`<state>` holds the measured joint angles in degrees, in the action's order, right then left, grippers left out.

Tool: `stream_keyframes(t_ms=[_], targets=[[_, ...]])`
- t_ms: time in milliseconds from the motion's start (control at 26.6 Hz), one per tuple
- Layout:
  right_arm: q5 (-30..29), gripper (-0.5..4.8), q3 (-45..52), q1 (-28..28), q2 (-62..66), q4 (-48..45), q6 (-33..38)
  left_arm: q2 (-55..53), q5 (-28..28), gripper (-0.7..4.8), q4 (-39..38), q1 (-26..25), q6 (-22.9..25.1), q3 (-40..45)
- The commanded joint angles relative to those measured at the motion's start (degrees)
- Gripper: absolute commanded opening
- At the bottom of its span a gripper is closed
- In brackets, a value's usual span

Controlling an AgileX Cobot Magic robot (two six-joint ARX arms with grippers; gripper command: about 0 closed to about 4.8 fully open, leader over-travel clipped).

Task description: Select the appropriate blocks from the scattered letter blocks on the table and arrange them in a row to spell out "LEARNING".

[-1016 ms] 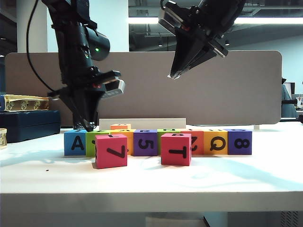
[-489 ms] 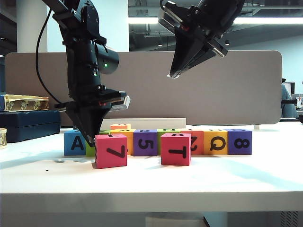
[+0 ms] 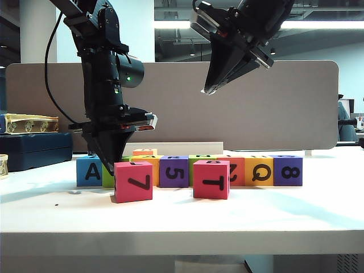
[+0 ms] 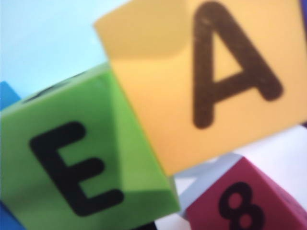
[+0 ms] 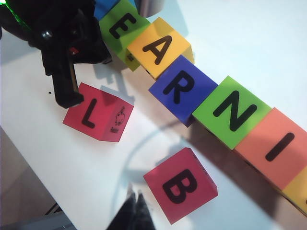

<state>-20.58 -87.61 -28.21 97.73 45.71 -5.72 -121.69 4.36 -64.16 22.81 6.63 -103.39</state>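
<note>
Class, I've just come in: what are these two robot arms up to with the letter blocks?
They are spelling a word. A row of blocks on the table reads E, A, R, N, I from above. The left tool, shut, is low at the row's left end by the green E block. The red L block sits apart in front of the row, as does a red B block. The right tool hangs high, shut and empty.

A row of letter blocks (image 5: 182,88) runs along the white table (image 3: 182,213), its top faces reading E, A, R, N, I in green, yellow, blue, green, orange. Two red blocks, topped L (image 5: 98,112) and B (image 5: 180,184), sit apart at the row's 6 o'clock.
</note>
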Motion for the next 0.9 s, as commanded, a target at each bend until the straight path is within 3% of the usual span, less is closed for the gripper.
stream_keyframes(t_ms=[38, 904], targets=[[0.09, -0.01, -0.28, -0.04, -0.28, -0.79, -0.09, 0.17, -0.85, -0.06, 0.74, 0.07, -0.11, -0.07], [0.07, -0.01, -0.31, -0.04, -0.28, -0.94, -0.07, 0.17, 0.85, -0.06, 2.49, 0.09, -0.24, -0.07]])
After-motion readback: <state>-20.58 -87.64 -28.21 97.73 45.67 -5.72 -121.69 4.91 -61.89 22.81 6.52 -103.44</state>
